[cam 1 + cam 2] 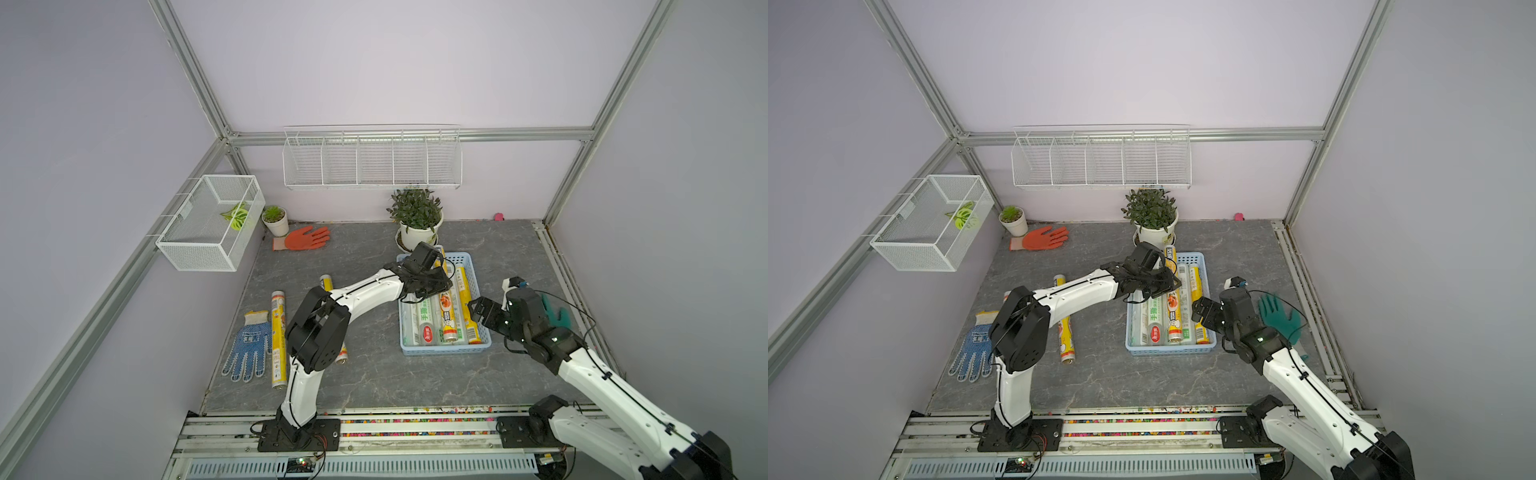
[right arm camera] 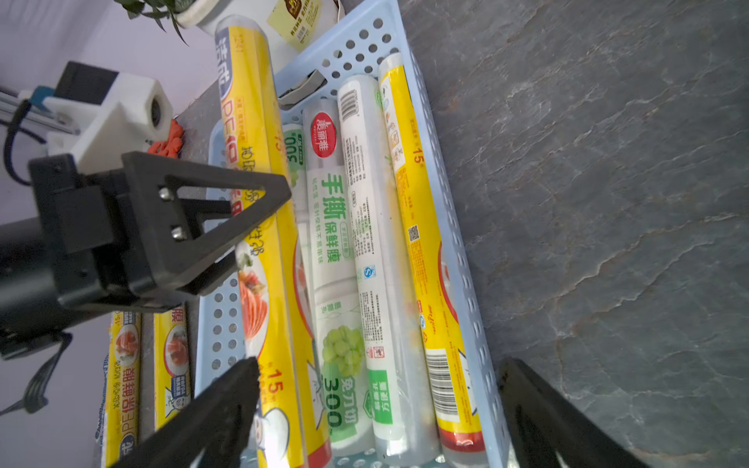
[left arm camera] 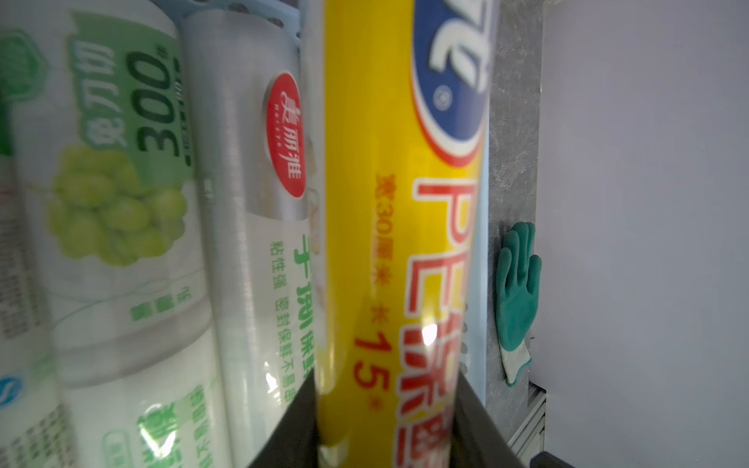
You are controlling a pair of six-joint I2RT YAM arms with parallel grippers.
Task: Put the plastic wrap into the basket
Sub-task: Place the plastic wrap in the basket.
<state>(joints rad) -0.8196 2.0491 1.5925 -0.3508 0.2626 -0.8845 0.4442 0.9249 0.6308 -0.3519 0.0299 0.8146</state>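
Top views both take in the whole grey table [image 1: 374, 382] [image 1: 1100, 386]; widest bare room is the near strip btwn basket [image 1: 446, 348] and arm bases. Left arm [image 1: 361, 291] spans near left to basket, covering pts of what lies under it; right arm [image 1: 602, 386] enters near right, elbow cut off by the frame. Wire rack [image 1: 372, 160] and mesh box [image 1: 208, 224] hang on the walls. Basket [image 2: 225, 324] sits centre-right, far rim just beside the big plant pot [image 1: 417, 235], so tight there. Held yellow roll [image 1: 446, 316] [image 3: 397, 202] runs lengthwise over the basket, far end poking past the far rim; can't tell if it touches the rolls below. In left wrist view it blocks the basket's right side; right wrist view shows what's there: barcode roll [image 2: 364, 202] and wall-side yellow roll [image 2: 421, 243], w/ white-green rolls [image 2: 328, 202] left of them. Two table rolls lie well left of the basket. Glove-side roll [image 1: 277, 336] shows whole in a top view, just beside the blue-dot glove [image 1: 248, 349], but that roll [image 1: 1007, 296] is nearly all behind the elbow in a top view; arm-crossed roll [image 1: 1066, 332] has its middle under the left arm in both top views. Teal glove [image 3: 518, 291] is whole in left wrist view, at the table's right edge; from above it's half behind the right arm. On the held yellow roll, approx mid-length, the left gripper [image 2: 259, 227] [image 3: 385, 429] is clamped tight. By the basket's right wall the right gripper [image 1: 478, 312] [image 2: 379, 364] hovers, jaws spread wide, gripping nothing. Pink bit [image 1: 498, 216] at far wall: too small to tell.
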